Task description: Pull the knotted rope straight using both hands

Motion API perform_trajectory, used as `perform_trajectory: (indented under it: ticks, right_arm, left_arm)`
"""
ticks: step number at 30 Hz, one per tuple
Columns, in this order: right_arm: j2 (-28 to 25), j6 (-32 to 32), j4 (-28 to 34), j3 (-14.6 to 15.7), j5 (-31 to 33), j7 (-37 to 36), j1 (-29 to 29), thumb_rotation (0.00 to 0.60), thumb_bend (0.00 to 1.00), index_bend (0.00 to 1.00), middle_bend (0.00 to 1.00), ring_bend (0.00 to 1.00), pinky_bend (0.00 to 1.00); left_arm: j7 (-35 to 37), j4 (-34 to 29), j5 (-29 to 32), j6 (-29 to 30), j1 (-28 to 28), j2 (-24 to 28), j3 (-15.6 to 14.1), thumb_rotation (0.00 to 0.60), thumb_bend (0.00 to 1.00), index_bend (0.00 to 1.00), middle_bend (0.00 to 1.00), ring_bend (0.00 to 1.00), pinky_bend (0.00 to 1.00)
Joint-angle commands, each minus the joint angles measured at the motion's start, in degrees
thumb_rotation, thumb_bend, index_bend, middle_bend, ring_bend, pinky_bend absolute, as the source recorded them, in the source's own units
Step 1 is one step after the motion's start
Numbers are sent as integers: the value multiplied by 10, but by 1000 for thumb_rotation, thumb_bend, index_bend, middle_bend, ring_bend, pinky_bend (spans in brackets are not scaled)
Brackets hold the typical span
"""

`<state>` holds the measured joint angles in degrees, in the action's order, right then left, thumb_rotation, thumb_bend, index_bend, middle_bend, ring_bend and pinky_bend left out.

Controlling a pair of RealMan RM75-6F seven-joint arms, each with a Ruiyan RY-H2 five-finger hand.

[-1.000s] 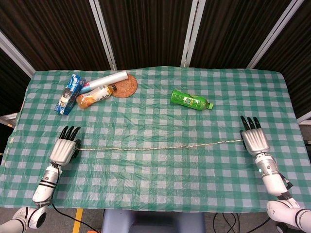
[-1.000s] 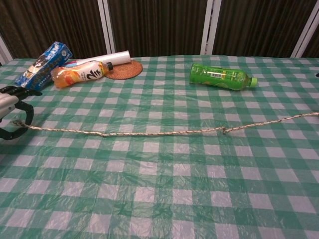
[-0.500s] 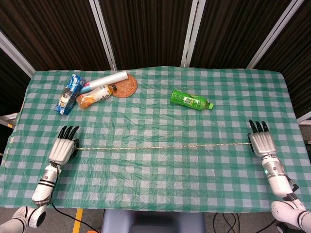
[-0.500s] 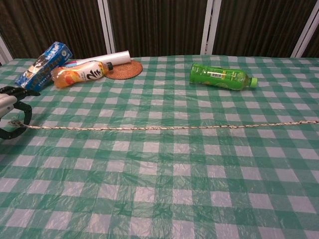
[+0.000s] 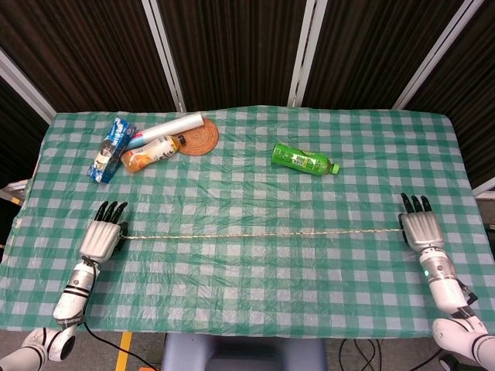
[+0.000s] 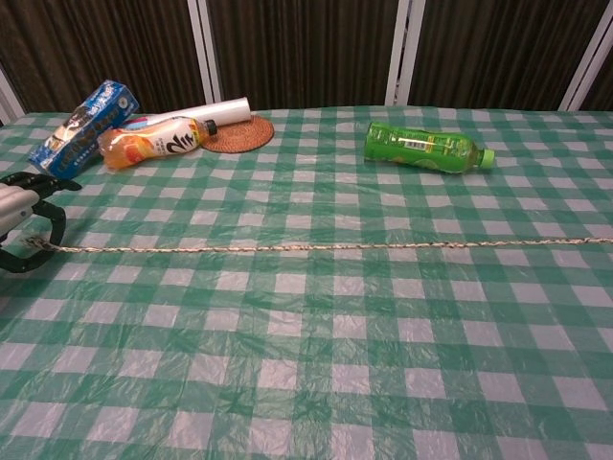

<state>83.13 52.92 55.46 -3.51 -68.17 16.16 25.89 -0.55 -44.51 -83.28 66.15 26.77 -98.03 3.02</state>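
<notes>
No label text can be read on the green bottle (image 5: 302, 160), orange bottle (image 5: 151, 151) or blue carton (image 5: 110, 148). The rope (image 5: 263, 233) is stretched straight across the checked table (image 5: 255, 294). Its ends are gripped by the left hand (image 5: 103, 234) and right hand (image 5: 419, 228), both held palm-down with fingers pointing away.

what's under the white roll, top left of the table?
The white roll lies behind the orange bottle, its right end over the edge of the round woven coaster. Whatever lies below its left end is hidden by the bottle.
</notes>
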Motion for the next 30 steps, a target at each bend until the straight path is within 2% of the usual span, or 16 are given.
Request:
perform_trajectory:
  ticks: [1,12,14,17,22,24,26,30]
  right_arm:
    - [2,-3,-4,-1,-1,-1,-1,600,619,750,58,0,0]
    - [9,-11,-10,1,-8,-4,-2,600,619,667,58,0,0]
    - [12,-11,-11,2,-12,-3,-2,600,619,663,58,0,0]
    - [13,-13,-14,0,-10,-1,-2,600,619,620,58,0,0]
    - [10,-27,-13,-2,-2,4,-3,600,619,407,53,0,0]
    - [7,-34,-10,-3,5,10,-3,600,619,291,26,0,0]
    - [3,-40,-4,-4,11,15,-4,600,619,175,2,0,0]
    - [-10,-36,14,-8,19,22,-8,600,619,67,0,0,0]
  left_arm:
    - [0,2,1,-3,0,-2,0,600,430,621,66,0,17]
    - [4,3,-5,-8,2,-8,-6,600,430,592,66,0,17]
    - [3,0,-10,-9,4,-10,-9,600,430,569,66,0,17]
    - [-3,0,-9,-11,4,-11,-9,600,431,462,64,0,17]
    - [-7,-13,-4,-21,3,-3,-10,600,438,110,43,0,17]
    - [-8,-22,-3,-22,1,2,-11,600,442,22,30,0,17]
    - [-5,-34,-2,-21,-1,10,-11,600,441,0,18,0,17]
    - [4,-64,-1,-9,-8,31,-8,600,436,0,1,0,19]
